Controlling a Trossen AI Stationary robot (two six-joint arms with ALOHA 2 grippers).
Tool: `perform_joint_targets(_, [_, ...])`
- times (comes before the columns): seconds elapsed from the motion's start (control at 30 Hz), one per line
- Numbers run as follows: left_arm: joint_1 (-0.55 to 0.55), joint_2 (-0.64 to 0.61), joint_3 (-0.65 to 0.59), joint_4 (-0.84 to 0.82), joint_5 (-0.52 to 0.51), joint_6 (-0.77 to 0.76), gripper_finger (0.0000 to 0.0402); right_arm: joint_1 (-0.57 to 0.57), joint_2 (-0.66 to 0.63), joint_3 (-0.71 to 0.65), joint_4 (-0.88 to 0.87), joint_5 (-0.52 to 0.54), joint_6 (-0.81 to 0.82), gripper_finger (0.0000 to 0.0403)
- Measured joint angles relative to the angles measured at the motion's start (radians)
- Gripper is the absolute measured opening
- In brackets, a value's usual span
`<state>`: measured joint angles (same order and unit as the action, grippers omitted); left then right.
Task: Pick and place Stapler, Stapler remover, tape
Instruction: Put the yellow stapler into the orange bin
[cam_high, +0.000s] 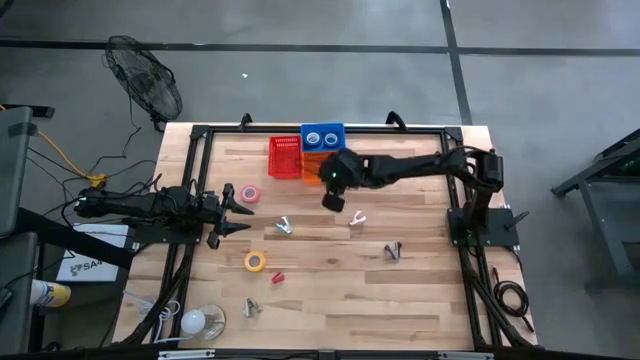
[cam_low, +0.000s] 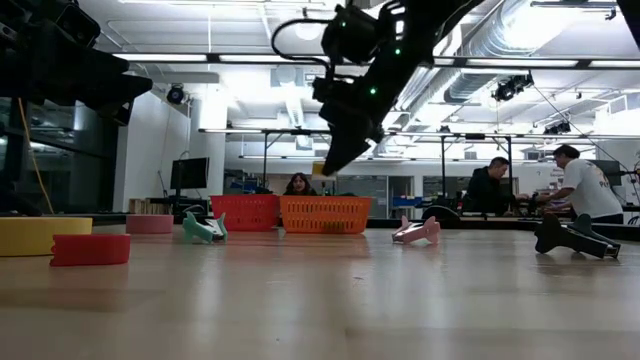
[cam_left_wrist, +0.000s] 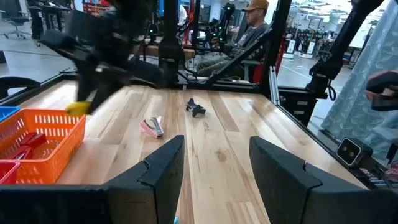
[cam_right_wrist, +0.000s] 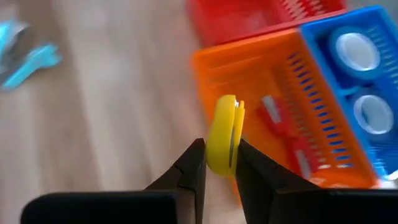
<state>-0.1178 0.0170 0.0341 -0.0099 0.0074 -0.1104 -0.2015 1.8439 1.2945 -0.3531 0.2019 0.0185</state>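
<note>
No text, label or number can be read except the letters "SA" on the white box

Grey concrete floor (cam_high: 300, 25), a fan (cam_high: 146, 78) beside the table, bright ceiling lights (cam_low: 200, 57).

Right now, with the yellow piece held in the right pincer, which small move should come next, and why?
Probably carry it a little further over the orange basket before opening. The right pincer is shut on the yellow stapler remover, which hangs beside the basket's near edge, not yet above its inside.
</note>
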Motion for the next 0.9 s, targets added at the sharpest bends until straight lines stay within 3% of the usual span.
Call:
perform_joint_targets(0.27, [0.0, 0.0, 0.0, 0.0, 0.0, 0.0, 0.0179, -0.122, 0.0, 0.0, 0.082, -0.151, -0.05, 0.0059])
perform_joint_targets(0.9, [0.0, 0.0, 0.0, 0.0, 0.001, 0.0, 0.0179, -0.179, 0.09, -0.002, 0.141, -0.209, -0.045, 0.0076])
